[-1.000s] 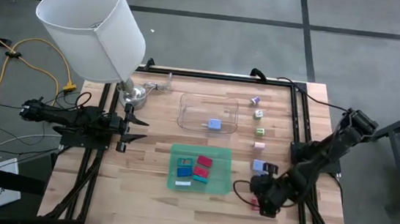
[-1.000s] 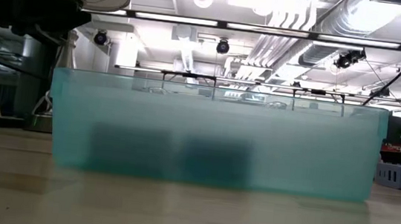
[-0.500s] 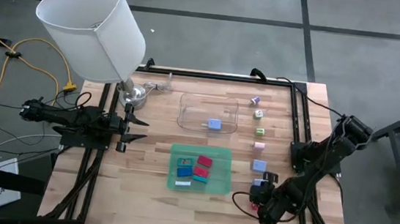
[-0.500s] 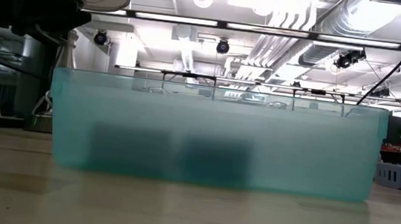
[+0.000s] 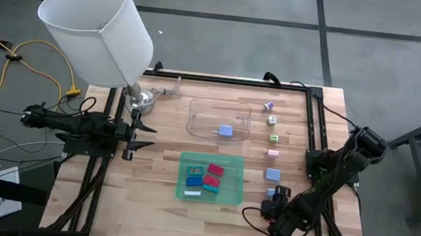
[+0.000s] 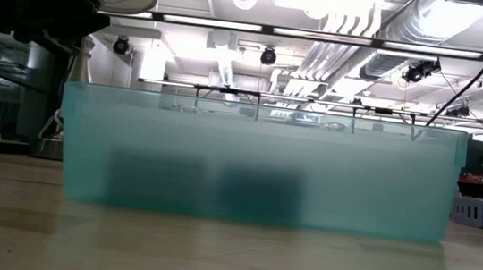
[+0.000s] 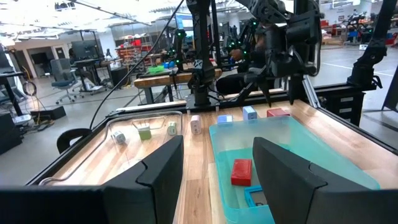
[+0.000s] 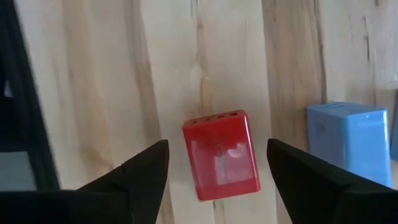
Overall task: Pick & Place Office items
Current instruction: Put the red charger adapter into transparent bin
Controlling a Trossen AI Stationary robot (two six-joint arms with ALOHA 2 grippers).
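A red block [image 8: 221, 154] lies flat on the wooden table [image 5: 159, 167] near the near right corner. My right gripper [image 8: 221, 186] points down over it, open, one finger on either side and clear of it. A pale blue block [image 8: 345, 146] lies just beside the red one. More small blocks [image 5: 273, 139] stand in a row along the table's right side. The green tray [image 5: 211, 178] holds several red, teal and blue blocks. The clear tray [image 5: 219, 120] holds one pale blue block [image 5: 225, 132]. My left gripper [image 7: 217, 174] waits open at the left edge, pointing level.
A large white lampshade [image 5: 99, 30] on a metal base [image 5: 141, 100] stands at the far left corner. A black frame rail [image 5: 318, 144] runs along the right edge, close to my right arm. In the low view the green tray [image 6: 256, 164] fills the middle.
My right gripper has moved toward the table's near edge and come down, from beside the pale blue block to over the red block. The blocks and trays have kept their places.
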